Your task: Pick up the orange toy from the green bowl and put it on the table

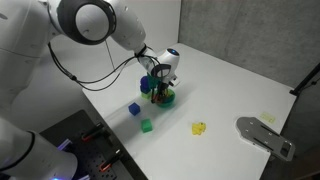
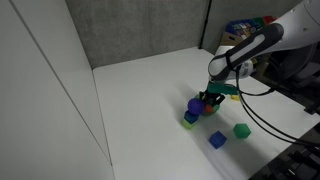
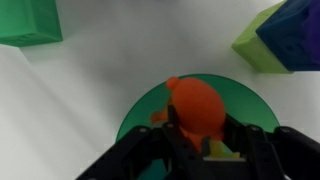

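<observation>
The orange toy fills the middle of the wrist view, over the green bowl. My gripper has a black finger on each side of the toy and is closing on it. In both exterior views the gripper points down into the bowl on the white table. The toy is barely visible there, hidden by the fingers. I cannot tell if the toy still touches the bowl.
A blue block on a green block stands right beside the bowl. A blue cube, a green cube and a yellow toy lie nearby. A grey metal plate lies by the table edge.
</observation>
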You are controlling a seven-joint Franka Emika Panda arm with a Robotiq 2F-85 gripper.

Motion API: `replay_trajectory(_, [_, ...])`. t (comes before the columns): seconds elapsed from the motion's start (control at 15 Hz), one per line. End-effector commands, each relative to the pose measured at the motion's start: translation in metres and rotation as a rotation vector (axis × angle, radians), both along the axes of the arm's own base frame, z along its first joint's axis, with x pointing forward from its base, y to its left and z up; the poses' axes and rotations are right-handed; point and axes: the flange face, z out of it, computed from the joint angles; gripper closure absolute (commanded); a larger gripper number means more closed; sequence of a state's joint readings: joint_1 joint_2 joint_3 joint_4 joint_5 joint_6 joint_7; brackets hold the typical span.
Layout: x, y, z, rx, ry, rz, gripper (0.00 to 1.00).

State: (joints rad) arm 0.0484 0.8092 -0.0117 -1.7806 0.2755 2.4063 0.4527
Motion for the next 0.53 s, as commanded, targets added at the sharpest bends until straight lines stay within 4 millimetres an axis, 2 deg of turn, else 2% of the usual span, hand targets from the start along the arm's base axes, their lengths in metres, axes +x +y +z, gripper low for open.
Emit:
replay_trajectory(0.0, [0.004, 0.007, 0.024, 0.06, -0.012, 0.009, 0.86])
replay_trajectory(0.2, [0.006, 0.014, 0.051, 0.091, -0.04, 0.034, 0.92])
replay_trajectory(0.47, [0.017, 0.001, 0.095, 0.101, -0.107, 0.022, 0.93])
